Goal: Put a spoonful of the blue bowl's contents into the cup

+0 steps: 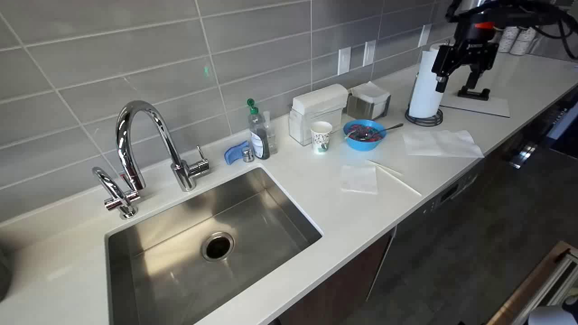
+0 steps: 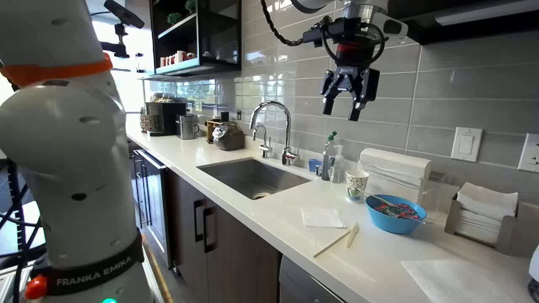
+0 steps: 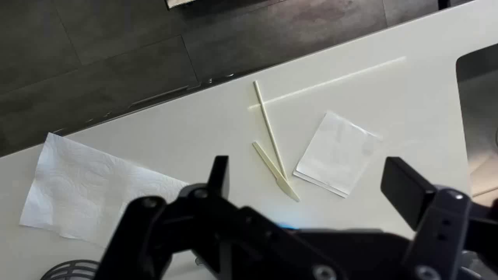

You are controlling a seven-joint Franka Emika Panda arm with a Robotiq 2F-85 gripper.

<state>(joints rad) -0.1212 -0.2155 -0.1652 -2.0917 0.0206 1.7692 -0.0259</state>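
Observation:
The blue bowl (image 1: 364,145) stands on the counter in both exterior views (image 2: 391,224). Its contents (image 2: 405,211) are dark reddish bits with some colour. A spoon (image 1: 393,128) with a dark handle leans in the bowl, and a pale utensil (image 2: 382,200) leans out toward the cup. The white patterned cup (image 1: 321,136) stands upright beside the bowl, also in an exterior view (image 2: 356,185). My gripper (image 2: 341,111) is open and empty, high above the counter (image 1: 456,85). In the wrist view, the open fingers (image 3: 309,175) hide all but a sliver of the bowl (image 3: 287,226); the cup is not visible there.
A pale knife (image 3: 275,171) and thin stick (image 3: 269,128) lie beside a folded napkin (image 3: 336,153). A paper towel sheet (image 1: 442,143), towel roll (image 1: 426,85), white boxy container (image 1: 316,110), napkin holder (image 2: 482,216) and soap bottle (image 1: 258,135) surround the bowl. The sink (image 1: 216,253) adjoins.

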